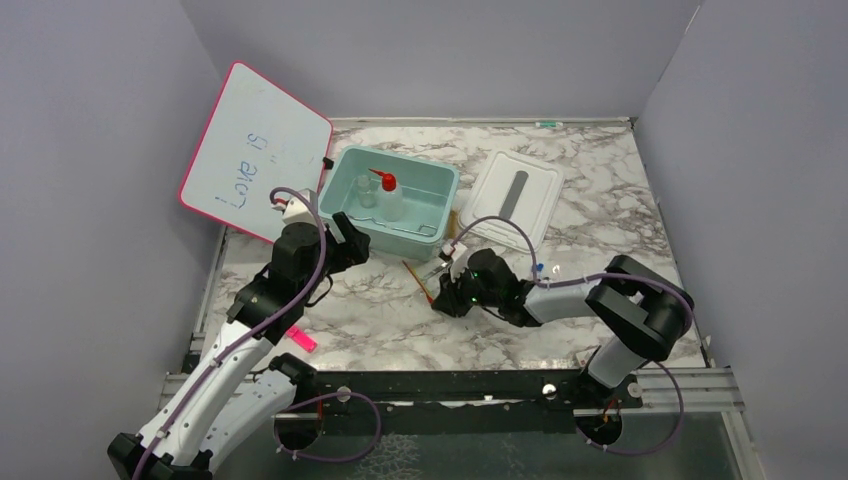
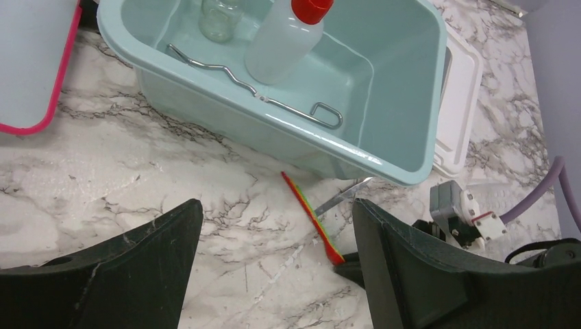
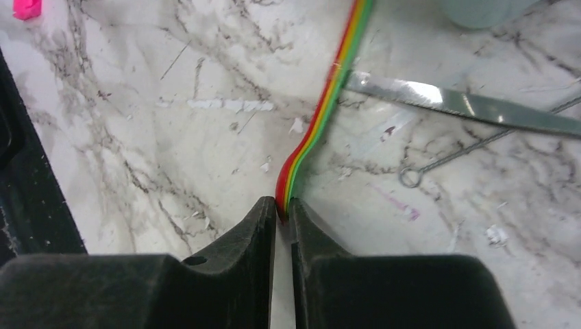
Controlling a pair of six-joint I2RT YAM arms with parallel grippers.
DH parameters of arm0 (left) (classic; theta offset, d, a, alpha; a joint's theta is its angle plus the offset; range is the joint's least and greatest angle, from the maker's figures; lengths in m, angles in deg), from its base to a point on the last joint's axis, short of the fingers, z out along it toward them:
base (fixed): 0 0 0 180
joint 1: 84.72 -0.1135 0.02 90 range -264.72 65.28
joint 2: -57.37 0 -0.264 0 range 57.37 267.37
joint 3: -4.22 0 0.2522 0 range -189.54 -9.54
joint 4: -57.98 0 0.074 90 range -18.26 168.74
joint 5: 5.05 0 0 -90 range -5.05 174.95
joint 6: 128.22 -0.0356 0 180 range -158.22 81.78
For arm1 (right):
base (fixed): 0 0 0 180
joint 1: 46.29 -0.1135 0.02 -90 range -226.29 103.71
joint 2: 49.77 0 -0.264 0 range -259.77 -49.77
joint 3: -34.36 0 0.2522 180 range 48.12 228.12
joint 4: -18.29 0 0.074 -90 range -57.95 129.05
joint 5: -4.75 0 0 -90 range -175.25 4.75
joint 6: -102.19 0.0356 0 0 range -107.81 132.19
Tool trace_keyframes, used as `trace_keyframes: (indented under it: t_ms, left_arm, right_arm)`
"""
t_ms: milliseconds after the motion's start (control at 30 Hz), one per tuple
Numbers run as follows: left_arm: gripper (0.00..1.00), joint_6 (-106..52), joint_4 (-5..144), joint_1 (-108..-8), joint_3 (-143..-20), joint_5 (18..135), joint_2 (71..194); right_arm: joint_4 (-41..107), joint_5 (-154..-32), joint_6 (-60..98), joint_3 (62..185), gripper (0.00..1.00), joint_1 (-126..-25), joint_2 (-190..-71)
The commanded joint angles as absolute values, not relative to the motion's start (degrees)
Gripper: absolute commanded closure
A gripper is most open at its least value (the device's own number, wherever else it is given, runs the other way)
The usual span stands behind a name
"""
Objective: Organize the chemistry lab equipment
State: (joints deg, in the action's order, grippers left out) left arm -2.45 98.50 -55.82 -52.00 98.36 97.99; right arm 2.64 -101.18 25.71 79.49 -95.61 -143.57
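R gripper (image 3: 282, 205): jaws nearly closed, pinching end of thin red-striped tool (image 3: 329, 103), which lies flat on marble table (image 3: 171, 137). L gripper (image 2: 275, 209): jaws wide, nothing held, near teal tub (image 2: 205, 113). Inside tub: squeeze bottle (image 2: 284, 44) upright, bent metal rod (image 2: 253, 89), glass vial (image 2: 219, 17).

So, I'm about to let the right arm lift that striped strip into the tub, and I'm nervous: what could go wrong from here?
The right gripper pinches only the tip of the thin striped tool, which already bends; lifted, it may flex and slip out. The metal blade lies against it and could get dragged. The left gripper hangs open before the tub, possibly in the way.
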Motion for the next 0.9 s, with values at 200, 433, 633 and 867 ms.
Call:
trace_keyframes:
  t_ms: [200, 433, 633, 867]
  left_arm:
    - [0.17, -4.7, 97.9, -55.6, -51.5, 100.4, 96.2]
    - [0.17, -5.8, 98.6, -55.6, -51.9, 101.6, 95.4]
    - [0.17, -6.3, 99.0, -55.6, -52.1, 102.1, 95.1]
    - [0.17, -6.7, 99.8, -55.6, -52.4, 102.9, 94.6]
  right_arm:
    - [9.3, -88.2, 30.4, 78.2, 0.74, -102.7, -138.1]
    - [18.2, -76.4, 32.9, 85.6, 0.53, -104.4, -139.1]
    - [23.6, -70.4, 33.1, 93.2, 0.56, -105.7, -145.9]
    - [28.4, -63.7, 34.9, 97.7, 0.67, -108.9, -152.0]
